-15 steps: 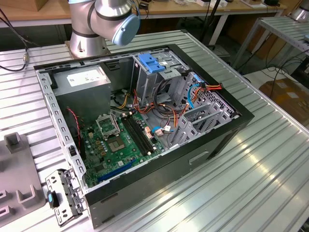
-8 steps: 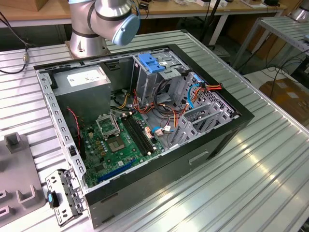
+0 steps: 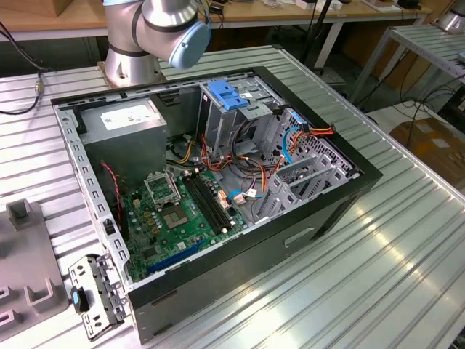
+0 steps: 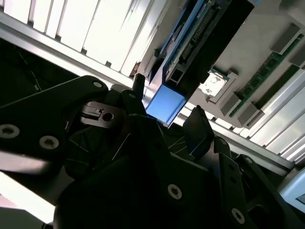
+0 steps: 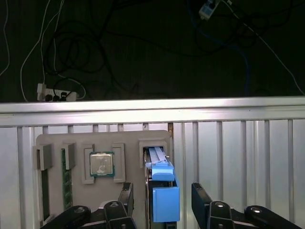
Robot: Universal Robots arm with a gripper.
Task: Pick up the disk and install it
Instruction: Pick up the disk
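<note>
Blue plastic carrier (image 5: 166, 210) frames the disk (image 4: 214, 43), stiff, prob heavyish n fragile, standing on edge in the grey tray (image 5: 57, 140) slot. Gripper (image 5: 162, 187) straddles it, jaws apart, nothing held. Grab flat sides imo.

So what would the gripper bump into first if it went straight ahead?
Most likely the disk. In the first wrist view the gripper points at it, open fingers either side of its blue end. Depth is hard to judge, but nothing else lies between.
</note>
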